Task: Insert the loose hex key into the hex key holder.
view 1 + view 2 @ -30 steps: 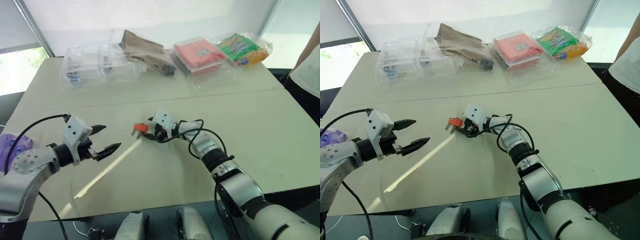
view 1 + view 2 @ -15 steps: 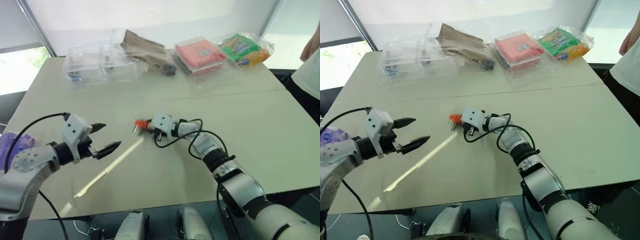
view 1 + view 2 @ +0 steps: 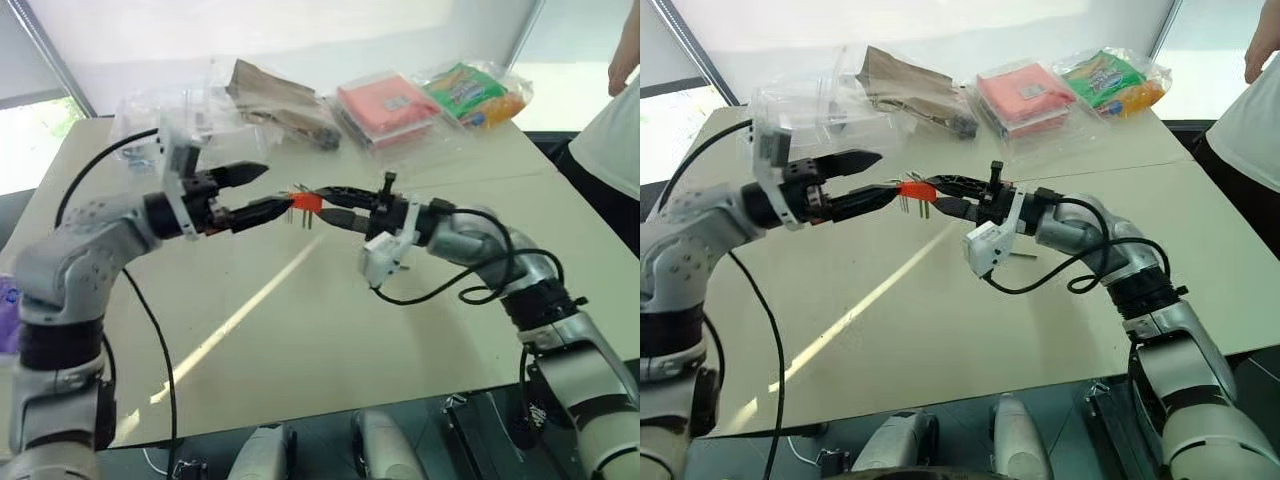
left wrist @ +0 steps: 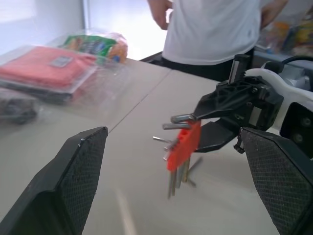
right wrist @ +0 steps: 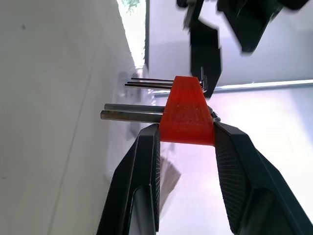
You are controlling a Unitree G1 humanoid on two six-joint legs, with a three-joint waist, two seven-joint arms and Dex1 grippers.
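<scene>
My right pincer (image 3: 928, 196) is raised above the tabletop (image 3: 940, 320), its arm bent at the elbow and reaching level across toward nine o'clock. Its two black fingers are clamped on the red holder (image 3: 914, 189), one on each side of the block, as the right wrist view shows clearly (image 5: 188, 111). The holder hangs in the air near the middle of the scene, its thin metal keys sticking out of the block and pointing down toward the tabletop. In the left wrist view the same holder (image 4: 183, 145) sits at the tips of that pincer, with the keys dangling below it.

My left pincer (image 3: 262, 190) is also lifted, the arm bent and its wrist aimed level toward three o'clock, straight at the holder. Its fingers stand wide apart with nothing between them; the lower fingertip comes just beside the holder, and I cannot tell whether it touches.

A small dark rod lies on the tabletop (image 3: 1024, 254), below my right wrist at about four o'clock from the holder; it may be the loose hex key (image 3: 1024, 254), too small for me to be sure.

Clear plastic boxes (image 3: 150, 125), a brown bag (image 3: 265, 90), a pink-red packet (image 3: 385, 103) and a green packet (image 3: 468, 88) line the far edge at twelve o'clock. A person (image 3: 612, 130) in a white shirt stands at two o'clock.
</scene>
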